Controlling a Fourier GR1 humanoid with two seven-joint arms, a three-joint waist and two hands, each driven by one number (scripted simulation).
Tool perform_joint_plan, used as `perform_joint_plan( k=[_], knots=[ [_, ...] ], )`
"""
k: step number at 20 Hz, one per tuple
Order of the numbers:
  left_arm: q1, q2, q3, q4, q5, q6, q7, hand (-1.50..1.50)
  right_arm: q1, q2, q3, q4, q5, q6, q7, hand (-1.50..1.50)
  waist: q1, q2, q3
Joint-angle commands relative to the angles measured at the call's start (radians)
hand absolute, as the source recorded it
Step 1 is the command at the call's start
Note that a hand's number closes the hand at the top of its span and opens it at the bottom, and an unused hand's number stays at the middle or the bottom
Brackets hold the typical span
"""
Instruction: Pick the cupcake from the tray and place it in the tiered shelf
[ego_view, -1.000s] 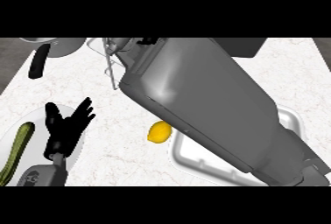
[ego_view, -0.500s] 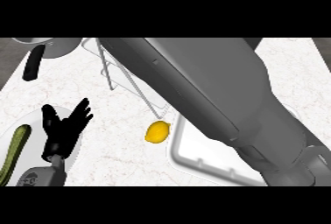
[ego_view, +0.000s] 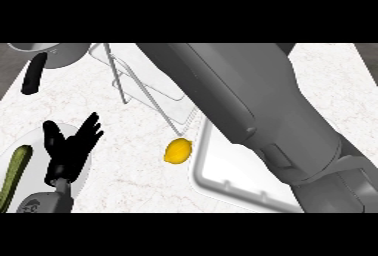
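My left hand (ego_view: 71, 147) rests open at the lower left with its fingers spread upward. The right forearm (ego_view: 251, 110) runs as a broad grey bar from the lower right up to the top middle, and its hand is out of view beyond the picture's top. A wire tiered shelf (ego_view: 140, 85) stands at the upper middle, partly behind that forearm. The white tray (ego_view: 221, 180) lies at the lower right, mostly covered by the forearm. No cupcake shows anywhere.
A yellow lemon (ego_view: 178, 150) lies on the marble counter just left of the tray. A white plate (ego_view: 18, 150) with a green cucumber (ego_view: 13, 172) sits at the left edge. A pan with a black handle (ego_view: 34, 75) is at the upper left.
The right forearm has shifted slightly to the right in the view, now covering less of the shelf. The left hand has kept still.
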Motion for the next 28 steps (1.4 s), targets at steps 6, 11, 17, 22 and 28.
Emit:
perform_joint_plan(
  k=[6, 11, 17, 22, 28],
  knots=[
    [0.030, -0.010, -0.002, 0.056, -0.007, -0.030, -0.047, 0.00, -0.045, 0.007, 0.010, 0.155, -0.012, -0.161, 0.027, 1.50, 0.003, 0.005, -0.004],
    [0.030, -0.028, -0.012, -0.001, -0.016, 0.006, 0.004, 0.00, -0.054, 0.007, -0.009, 0.200, -0.037, -0.206, -0.040, 1.50, 0.003, 0.003, -0.003],
    [0.040, 0.006, 0.008, -0.009, -0.007, -0.028, 0.000, 0.00, -0.099, 0.007, 0.032, 0.256, -0.052, -0.081, -0.045, 1.50, -0.006, -0.002, -0.003],
    [-0.015, -0.015, 0.014, 0.031, -0.016, 0.008, 0.028, 0.00, -0.063, 0.007, -0.038, 0.206, -0.049, -0.379, 0.010, -1.50, -0.018, 0.001, -0.003],
    [0.015, -0.053, -0.014, 0.020, -0.045, 0.032, -0.007, 0.00, -0.070, 0.007, -0.114, 0.147, -0.075, -0.530, -0.004, -1.50, -0.027, -0.004, -0.002]
  ],
)
